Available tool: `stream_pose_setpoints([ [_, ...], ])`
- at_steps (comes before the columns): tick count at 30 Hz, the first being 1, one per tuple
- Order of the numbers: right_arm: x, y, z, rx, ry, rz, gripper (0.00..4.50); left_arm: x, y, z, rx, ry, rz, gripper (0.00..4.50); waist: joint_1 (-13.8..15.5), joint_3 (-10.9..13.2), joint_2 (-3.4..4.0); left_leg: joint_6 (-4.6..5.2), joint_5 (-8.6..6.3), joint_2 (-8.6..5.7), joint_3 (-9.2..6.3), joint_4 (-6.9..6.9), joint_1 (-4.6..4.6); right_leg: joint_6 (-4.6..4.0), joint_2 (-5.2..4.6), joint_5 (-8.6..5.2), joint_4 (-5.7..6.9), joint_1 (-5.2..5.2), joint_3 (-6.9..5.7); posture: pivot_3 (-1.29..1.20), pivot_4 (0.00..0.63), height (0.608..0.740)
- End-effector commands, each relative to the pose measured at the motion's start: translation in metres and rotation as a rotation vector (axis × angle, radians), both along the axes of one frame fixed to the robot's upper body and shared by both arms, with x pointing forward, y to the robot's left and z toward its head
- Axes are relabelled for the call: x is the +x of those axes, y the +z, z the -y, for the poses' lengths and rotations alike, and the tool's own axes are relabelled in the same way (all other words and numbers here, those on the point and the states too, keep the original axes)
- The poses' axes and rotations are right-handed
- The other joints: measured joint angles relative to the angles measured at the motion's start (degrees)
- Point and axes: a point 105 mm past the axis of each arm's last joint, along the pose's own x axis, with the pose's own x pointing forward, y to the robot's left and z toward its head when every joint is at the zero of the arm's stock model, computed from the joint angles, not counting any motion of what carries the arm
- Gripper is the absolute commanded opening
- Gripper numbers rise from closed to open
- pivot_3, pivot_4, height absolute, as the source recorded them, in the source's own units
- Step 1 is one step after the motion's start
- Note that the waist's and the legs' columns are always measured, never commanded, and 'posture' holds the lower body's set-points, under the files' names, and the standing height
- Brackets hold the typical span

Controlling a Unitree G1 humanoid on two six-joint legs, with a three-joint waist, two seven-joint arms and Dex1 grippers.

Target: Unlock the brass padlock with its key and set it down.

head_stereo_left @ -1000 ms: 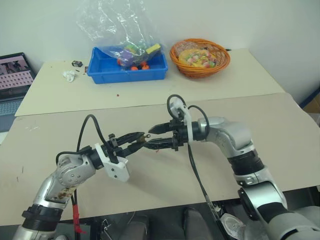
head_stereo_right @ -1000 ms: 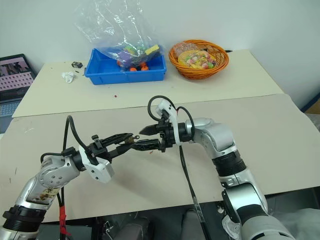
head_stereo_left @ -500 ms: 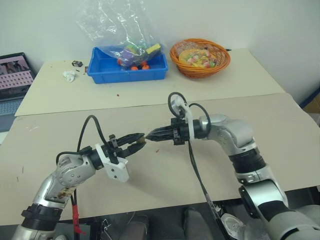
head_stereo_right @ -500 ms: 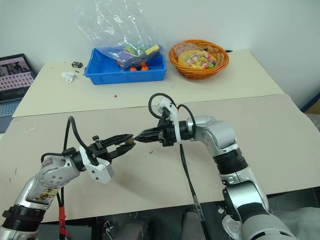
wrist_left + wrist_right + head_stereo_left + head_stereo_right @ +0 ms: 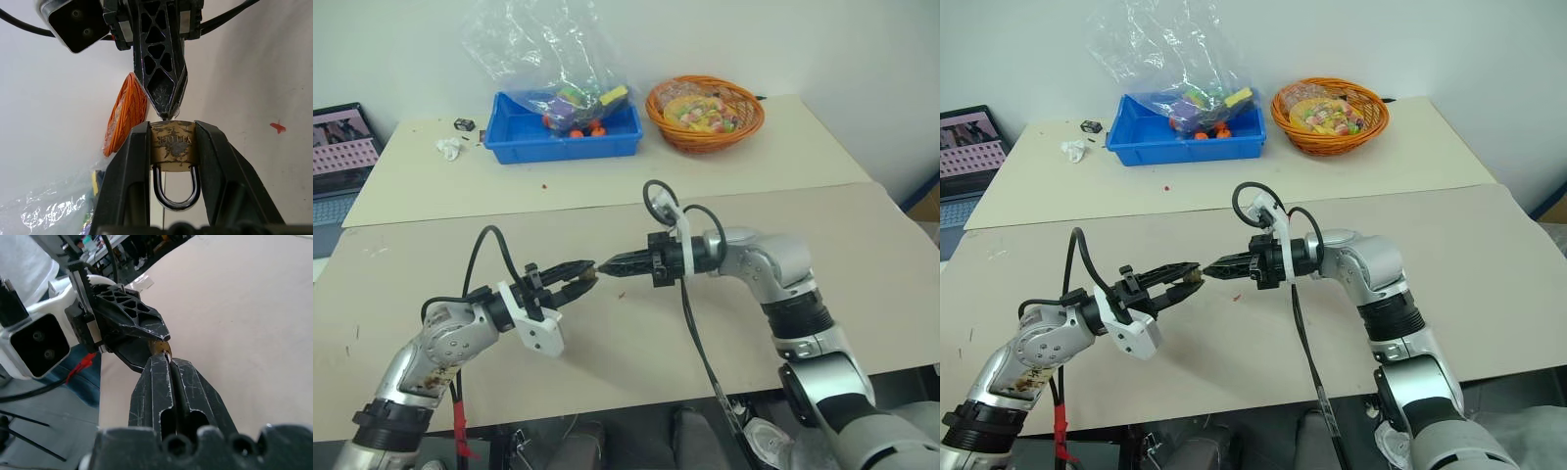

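Beige table, brass padlock between left gripper jaws

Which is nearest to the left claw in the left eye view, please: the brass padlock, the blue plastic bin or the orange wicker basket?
1. Small brass padlock, clamped in the left claw.
2. Blue plastic bin, on the far table.
3. Orange wicker basket, far right of the bin.

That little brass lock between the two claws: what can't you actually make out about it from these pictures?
- The key: in the left wrist view the right gripper meets the brass padlock, its shut fingers covering whatever they pinch.
- Whether the shackle is locked: the left gripper's fingers flank the body.
- The head views: the padlock is too small for detail.
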Motion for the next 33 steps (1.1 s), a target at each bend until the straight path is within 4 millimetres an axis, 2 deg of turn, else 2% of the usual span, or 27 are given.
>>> stream_pose_setpoints([
  [1,-0.007,0.001,-0.011,-0.024,0.019,-0.261,0.06,-0.006,0.012,0.005,-0.021,-0.032,0.062,0.82,-0.1,0.0,0.01,0.0,0.0,0.01,0.01,0.0,0.0,-0.04,0.01,0.03,0.01,0.0,0.01,0.0,0.15,0.732],
  [3,-0.01,0.0,-0.013,-0.023,0.029,-0.357,0.06,-0.006,0.012,0.006,-0.023,-0.034,0.064,0.82,0.02,-0.01,0.02,-0.01,0.01,0.06,0.0,0.0,0.0,-0.08,0.06,0.05,0.01,0.0,0.0,0.0,0.15,0.732],
  [8,0.0,-0.012,-0.018,-0.067,-0.05,-0.529,0.06,-0.007,0.012,0.006,-0.025,-0.034,0.064,0.82,-0.01,0.0,0.04,-0.02,0.0,0.06,0.01,0.0,-0.02,-0.09,0.07,0.06,0.02,-0.04,0.0,0.0,0.15,0.732],
  [14,0.014,-0.018,-0.015,-0.12,-0.154,-0.338,0.06,-0.008,0.012,0.006,-0.028,-0.028,0.061,0.82,-0.28,-0.01,0.04,-0.02,0.0,0.05,0.08,0.0,-0.03,-0.09,0.07,0.06,0.05,-0.1,-0.01,0.0,0.15,0.732],
  [16,0.017,-0.014,-0.014,-0.09,-0.16,-0.315,0.68,-0.008,0.012,0.006,-0.029,-0.027,0.06,0.82,-0.38,-0.01,0.05,-0.02,0.0,0.06,0.09,0.0,-0.03,-0.08,0.07,0.06,0.06,-0.1,-0.02,0.0,0.15,0.732],
  [17,0.017,-0.01,-0.014,-0.07,-0.157,-0.306,0.82,-0.008,0.012,0.006,-0.029,-0.026,0.06,0.82,-0.46,-0.01,0.04,-0.02,0.0,0.06,0.1,0.0,-0.02,-0.09,0.07,0.06,0.06,-0.11,-0.02,0.0,0.15,0.732],
  [19,0.018,-0.006,-0.014,-0.052,-0.158,-0.281,1.66,-0.008,0.012,0.006,-0.031,-0.025,0.059,0.82,-0.68,-0.01,0.04,-0.03,0.0,0.07,0.11,0.0,-0.03,-0.09,0.07,0.07,0.08,-0.12,-0.02,0.0,0.15,0.732],
  [24,0.017,-0.001,-0.013,-0.033,-0.132,-0.271,3.29,-0.009,0.013,0.006,-0.033,-0.024,0.057,0.82,-1.18,-0.01,0.05,-0.02,0.0,0.07,0.11,0.0,-0.03,-0.09,0.07,0.07,0.07,-0.11,-0.02,0.0,0.15,0.732],
  [27,0.024,0.001,-0.003,0.005,-0.153,-0.246,4.3,-0.009,0.013,0.007,-0.034,-0.024,0.056,0.82,-1.34,-0.01,0.05,-0.02,-0.01,0.07,0.11,0.0,-0.03,-0.09,0.07,0.07,0.06,-0.11,-0.01,0.0,0.15,0.732],
  [30,0.028,0.004,0.01,0.047,-0.151,-0.211,4.3,-0.008,0.013,0.007,-0.035,-0.022,0.053,0.82,-1.41,-0.01,0.04,-0.02,-0.01,0.07,0.11,0.0,-0.02,-0.09,0.07,0.07,0.06,-0.11,-0.01,0.0,0.15,0.732],
  [33,0.018,0.014,0.011,0.096,-0.085,-0.179,4.3,-0.008,0.013,0.007,-0.035,-0.022,0.053,0.82,-1.42,-0.01,0.04,-0.01,-0.01,0.07,0.12,0.0,-0.03,-0.09,0.07,0.07,0.05,-0.1,-0.01,0.0,0.15,0.732],
])
